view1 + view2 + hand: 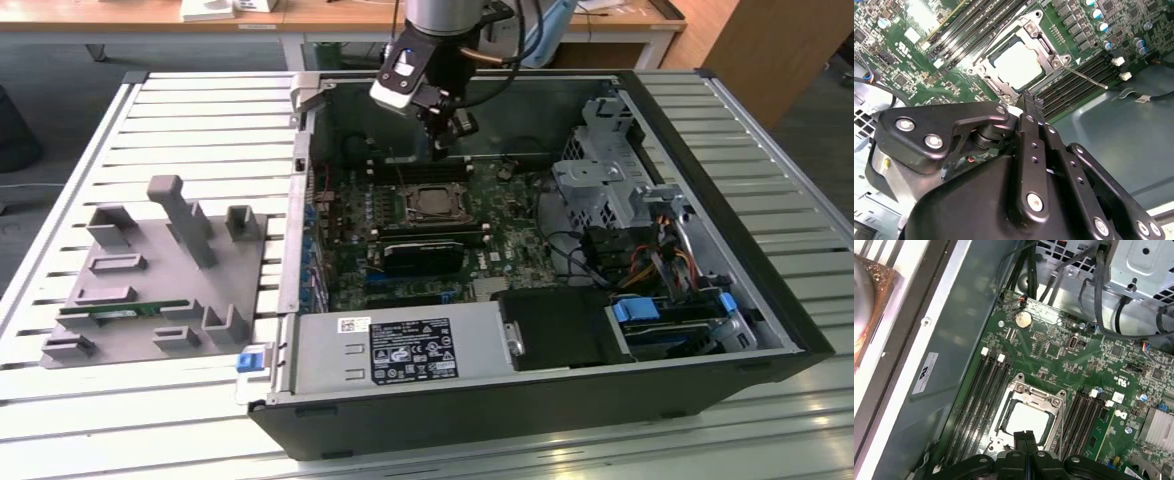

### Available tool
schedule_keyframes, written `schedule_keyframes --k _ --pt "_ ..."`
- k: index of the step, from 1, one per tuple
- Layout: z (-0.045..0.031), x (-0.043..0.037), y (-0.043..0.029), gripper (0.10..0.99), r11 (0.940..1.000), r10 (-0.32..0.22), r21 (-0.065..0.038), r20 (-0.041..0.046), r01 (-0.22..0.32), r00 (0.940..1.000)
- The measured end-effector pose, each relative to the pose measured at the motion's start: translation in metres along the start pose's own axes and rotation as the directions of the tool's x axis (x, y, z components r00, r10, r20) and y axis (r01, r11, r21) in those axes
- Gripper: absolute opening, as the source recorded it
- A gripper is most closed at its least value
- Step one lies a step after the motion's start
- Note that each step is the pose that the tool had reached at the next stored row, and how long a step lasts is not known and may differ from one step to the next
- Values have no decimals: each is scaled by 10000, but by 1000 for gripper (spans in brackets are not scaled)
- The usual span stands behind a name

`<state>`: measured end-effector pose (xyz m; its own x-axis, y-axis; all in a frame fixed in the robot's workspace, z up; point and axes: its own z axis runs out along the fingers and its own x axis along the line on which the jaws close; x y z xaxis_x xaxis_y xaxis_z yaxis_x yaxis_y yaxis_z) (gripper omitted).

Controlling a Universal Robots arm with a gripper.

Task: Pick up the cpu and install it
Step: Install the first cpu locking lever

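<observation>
Nearest the exterior camera: power supply box [400, 350] with its white label, at the near edge of the open computer case [747, 260]. Case lies on its side on a slatted metal table [200, 110]. On the exterior view's left, a grey holder tray [147, 290] with upright posts; a narrow green memory stick [114, 313] lies along its near part.

Motherboard [400, 240] faces up inside the case. The cpu [430, 203] sits flat in the metal-framed socket [1019, 62], shiny top up, between banks of black memory slots [976, 405]. It is square, so no long axis; its edges run parallel to the socket frame. In both wrist views the silver top shows inside the frame [1026, 422]. A thin lever rod [1086, 79] juts from the socket's corner.

Arm comes down from the far side of the case, wrist roughly vertical, gripper [442, 140] pointing down, just beyond the socket's far edge and above the board. Fingers [1025, 437] are pressed together, nothing between them, tips hanging close over the socket's rim, apart from the cpu.
</observation>
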<state>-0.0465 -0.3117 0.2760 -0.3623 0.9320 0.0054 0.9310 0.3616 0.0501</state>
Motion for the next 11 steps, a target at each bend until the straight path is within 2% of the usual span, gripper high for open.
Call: schedule_keyframes --k 11 --pt "0 0 0 106 9970 -779 3 -39 779 9970"
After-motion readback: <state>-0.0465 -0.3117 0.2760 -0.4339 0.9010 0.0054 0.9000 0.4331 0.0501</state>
